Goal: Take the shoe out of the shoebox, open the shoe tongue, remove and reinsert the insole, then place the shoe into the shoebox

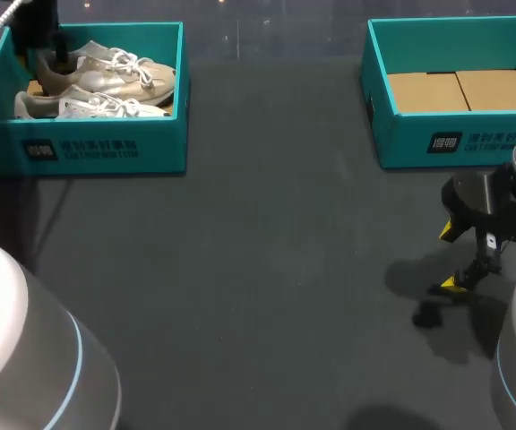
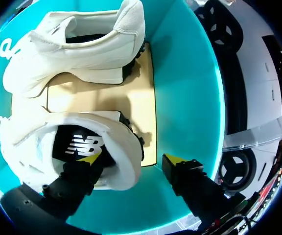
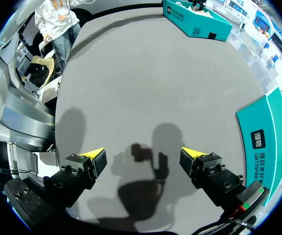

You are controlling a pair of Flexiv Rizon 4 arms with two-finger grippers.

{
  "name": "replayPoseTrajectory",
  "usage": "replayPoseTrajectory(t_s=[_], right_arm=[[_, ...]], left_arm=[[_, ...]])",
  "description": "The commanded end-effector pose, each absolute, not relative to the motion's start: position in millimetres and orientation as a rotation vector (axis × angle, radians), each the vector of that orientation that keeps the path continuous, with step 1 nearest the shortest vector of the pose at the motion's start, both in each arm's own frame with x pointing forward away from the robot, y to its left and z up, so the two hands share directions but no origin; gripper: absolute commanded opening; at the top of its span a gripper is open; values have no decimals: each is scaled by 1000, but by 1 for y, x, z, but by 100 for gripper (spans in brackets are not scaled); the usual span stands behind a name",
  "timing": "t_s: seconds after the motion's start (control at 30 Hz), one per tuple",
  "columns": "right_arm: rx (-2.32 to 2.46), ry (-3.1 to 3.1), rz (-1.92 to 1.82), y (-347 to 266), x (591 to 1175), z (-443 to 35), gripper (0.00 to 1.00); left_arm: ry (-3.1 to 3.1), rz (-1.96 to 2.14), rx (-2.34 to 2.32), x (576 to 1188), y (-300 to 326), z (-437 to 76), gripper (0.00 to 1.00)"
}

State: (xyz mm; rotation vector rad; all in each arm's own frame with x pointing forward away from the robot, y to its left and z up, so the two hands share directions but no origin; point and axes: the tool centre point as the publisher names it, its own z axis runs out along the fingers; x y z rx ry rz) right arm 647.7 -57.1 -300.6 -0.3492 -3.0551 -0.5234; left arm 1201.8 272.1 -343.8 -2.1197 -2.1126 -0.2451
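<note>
Since both shoes lie inside the left box (image 1: 79, 148) at the frame's upper left, the task is at its end, as I judge it: the shoe is back in the box, and the left jaws are opening to let go and leave. The left jaws are down in that box, spread wide. One finger (image 2: 89, 160) dips into the heel opening of the near shoe (image 2: 28, 142); the other stands outside the heel, apart from it, so nothing is gripped now. A second shoe (image 2: 82, 44) lies ahead of them. The right jaws hang wide and empty over the tabletop (image 1: 258, 269) at lower right, below the right box (image 1: 455, 134), which holds only cardboard (image 1: 460, 90). Each box front carries white print, and a white logo shows on the near shoe's insole (image 2: 80, 144); I leave both unread.
</note>
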Motion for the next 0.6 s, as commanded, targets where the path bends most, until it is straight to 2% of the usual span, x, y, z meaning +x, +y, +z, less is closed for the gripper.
replayPoseTrajectory(t_s=[0.03,0.3,0.6], right_arm=[[-351,-3058,-522,-57,646,-301,100],[-351,-3058,-522,-57,646,-301,100],[-351,-3058,-522,-57,646,-301,100]], left_arm=[[-2153,-228,-2140,1188,273,-311,100],[-2182,-264,-2208,1156,260,-265,100],[-2229,-218,-2194,1103,260,-239,100]])
